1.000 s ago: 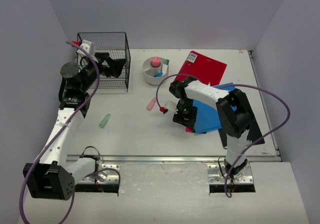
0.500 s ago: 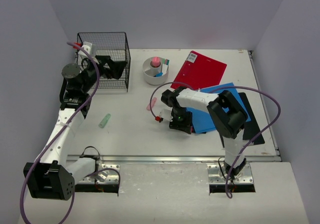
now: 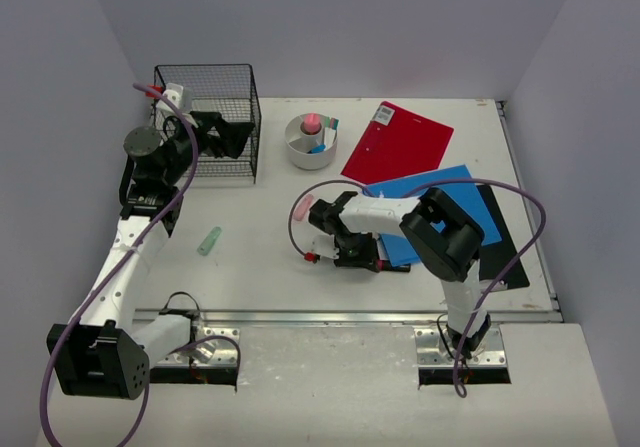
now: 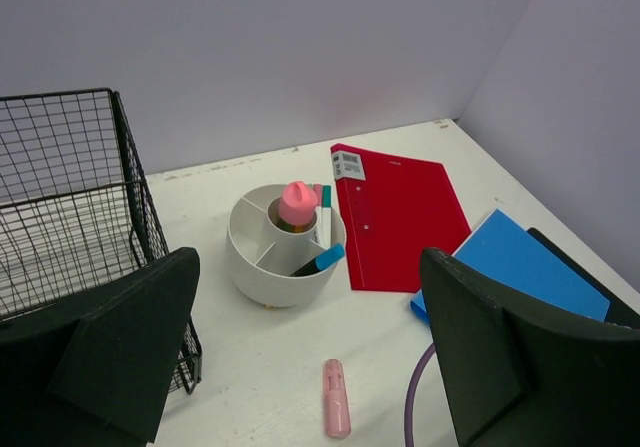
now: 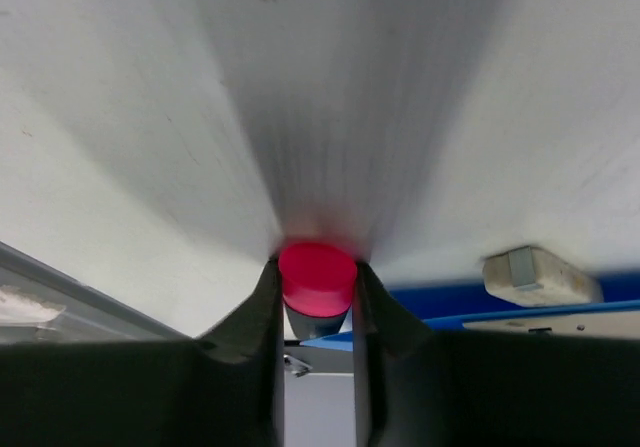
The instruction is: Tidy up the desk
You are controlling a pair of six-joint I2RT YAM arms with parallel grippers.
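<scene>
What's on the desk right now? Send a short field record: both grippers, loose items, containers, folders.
left gripper: open, empty, by the wire basket
right gripper: closed on a red-capped item, low over the desk
loose items: pink marker, green marker
round organizer: holds a few pens
folders: red folder at the back; blue folder lying on a black folder
</scene>
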